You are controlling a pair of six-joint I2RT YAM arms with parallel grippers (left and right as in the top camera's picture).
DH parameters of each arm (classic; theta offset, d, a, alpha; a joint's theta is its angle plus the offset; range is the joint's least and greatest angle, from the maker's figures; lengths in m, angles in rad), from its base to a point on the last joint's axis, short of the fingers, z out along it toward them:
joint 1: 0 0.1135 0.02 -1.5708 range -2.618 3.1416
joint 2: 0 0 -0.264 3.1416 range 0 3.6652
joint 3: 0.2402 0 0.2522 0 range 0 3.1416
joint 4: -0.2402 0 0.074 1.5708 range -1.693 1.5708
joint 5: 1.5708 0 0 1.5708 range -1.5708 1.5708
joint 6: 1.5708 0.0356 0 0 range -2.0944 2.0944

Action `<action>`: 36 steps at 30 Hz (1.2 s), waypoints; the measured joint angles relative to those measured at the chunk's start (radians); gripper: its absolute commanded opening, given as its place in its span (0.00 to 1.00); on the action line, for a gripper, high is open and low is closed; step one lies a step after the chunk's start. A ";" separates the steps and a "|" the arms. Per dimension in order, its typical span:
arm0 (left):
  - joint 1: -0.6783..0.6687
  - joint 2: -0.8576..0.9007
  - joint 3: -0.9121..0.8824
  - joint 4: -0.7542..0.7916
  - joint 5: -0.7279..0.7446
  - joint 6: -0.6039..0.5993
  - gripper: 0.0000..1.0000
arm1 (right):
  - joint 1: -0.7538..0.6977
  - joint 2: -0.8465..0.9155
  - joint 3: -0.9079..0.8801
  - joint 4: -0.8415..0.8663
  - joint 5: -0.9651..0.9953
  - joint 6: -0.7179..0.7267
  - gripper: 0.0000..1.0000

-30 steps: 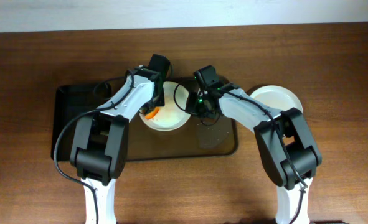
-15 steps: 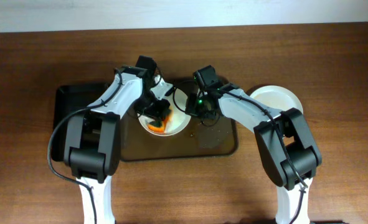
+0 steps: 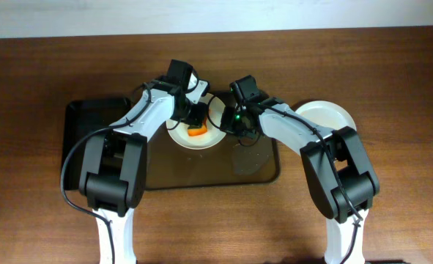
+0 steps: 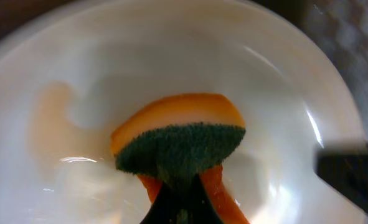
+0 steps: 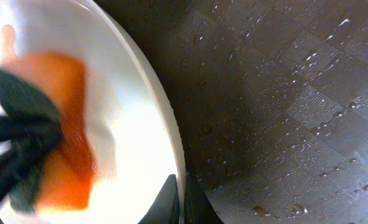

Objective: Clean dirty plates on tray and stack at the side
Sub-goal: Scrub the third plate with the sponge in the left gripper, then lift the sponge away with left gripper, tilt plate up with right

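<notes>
A white plate [image 3: 201, 138] sits on the dark brown tray [image 3: 264, 167] near its far edge. My left gripper [image 3: 194, 121] is shut on an orange sponge with a green scouring side [image 4: 180, 146] and presses it inside the plate [image 4: 283, 93]. A faint orange smear [image 4: 50, 112] marks the plate's left side. My right gripper [image 3: 231, 126] is shut on the plate's right rim [image 5: 174, 149], one finger inside and one outside. The right wrist view shows the sponge [image 5: 53, 149] and the wet tray floor [image 5: 283, 93].
A clean white plate [image 3: 324, 117] lies on the wooden table right of the tray. A smaller black tray [image 3: 84, 132] lies to the left, against the brown tray. Water drops cover the brown tray's floor [image 3: 249, 158].
My left gripper has moved the sponge from the plate's near left part up and right toward its middle. The right gripper has kept hold of the rim.
</notes>
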 measured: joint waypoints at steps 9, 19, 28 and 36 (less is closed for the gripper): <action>-0.020 0.006 0.002 0.073 -0.390 -0.192 0.00 | 0.004 0.002 0.000 0.011 -0.004 0.002 0.04; -0.003 -0.007 0.037 -0.285 -0.389 -0.208 0.00 | 0.023 0.003 0.000 -0.011 -0.039 -0.032 0.04; 0.048 0.029 0.126 -0.481 -0.037 0.064 0.00 | 0.023 0.003 0.000 -0.016 -0.039 -0.050 0.04; 0.125 0.080 0.599 -0.648 0.042 0.061 0.00 | 0.019 0.003 0.001 -0.017 -0.047 -0.033 0.04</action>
